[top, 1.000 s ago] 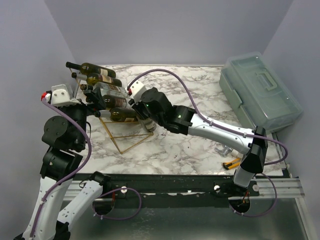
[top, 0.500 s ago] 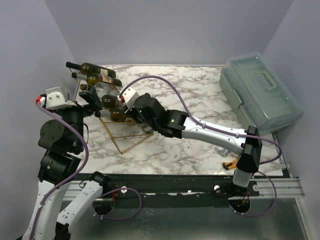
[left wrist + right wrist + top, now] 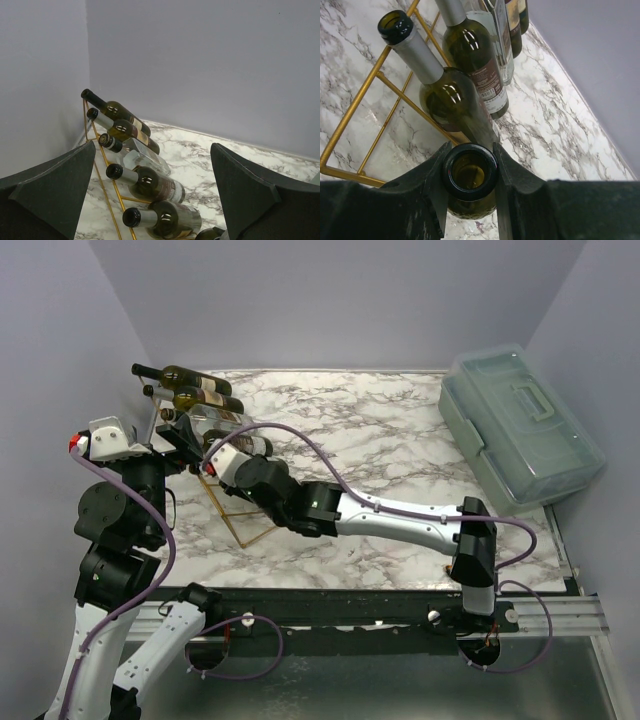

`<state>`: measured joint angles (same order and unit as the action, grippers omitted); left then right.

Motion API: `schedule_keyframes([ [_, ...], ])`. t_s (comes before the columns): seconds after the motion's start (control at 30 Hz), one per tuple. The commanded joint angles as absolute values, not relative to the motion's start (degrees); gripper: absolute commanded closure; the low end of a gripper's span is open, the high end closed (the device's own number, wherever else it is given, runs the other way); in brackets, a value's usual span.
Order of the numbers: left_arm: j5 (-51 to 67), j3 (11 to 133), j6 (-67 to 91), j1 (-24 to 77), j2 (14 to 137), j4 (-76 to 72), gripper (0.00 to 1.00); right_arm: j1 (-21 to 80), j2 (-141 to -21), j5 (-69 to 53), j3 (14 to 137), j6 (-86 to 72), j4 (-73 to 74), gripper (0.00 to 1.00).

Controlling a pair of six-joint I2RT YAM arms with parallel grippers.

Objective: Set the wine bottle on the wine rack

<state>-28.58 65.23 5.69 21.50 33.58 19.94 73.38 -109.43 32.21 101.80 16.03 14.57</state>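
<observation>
Five bottles [image 3: 145,182] lie side by side on the wine rack [image 3: 350,116], with their necks toward the left wall. The wine bottle [image 3: 469,196] is not yet among them. The right gripper [image 3: 470,170] is clamped on its neck just under the mouth. It holds the bottle at the low, near end of the rack, just beside the lowest racked bottle; whether the two touch I cannot tell. The left gripper [image 3: 152,147] stands wide apart with nothing between its fingers, on the neck side of the rack.

The rack is in the far-left corner of the table [image 3: 400,430], close to two walls, so the room there is small. To the right, a broad stretch of marble runs up to the plastic box [image 3: 520,420] along the right edge.

The rack is thin gold wire with straight rungs and a triangular end. Most bottles are glossy dark green glass with grey foil necks and paper labels; one is clear glass. The table top is white with grey veins. The box is translucent, with a lid and a handle. The fingers of both grippers are matte black.
</observation>
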Motion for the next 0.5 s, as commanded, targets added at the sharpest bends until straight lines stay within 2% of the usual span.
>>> schedule_keyframes([
  [0.0, -29.36, 66.53, 5.54, 21.62, 32.92, 21.61, 0.01, 74.92, -112.85, 38.08, 104.51, 18.45, 15.90, 0.91],
  [0.47, -29.53, 66.11, 6.53, 21.62, 32.01, 22.52, 0.01, 76.18, -117.23, 37.97, 110.51, 14.44, 18.63, 0.78],
])
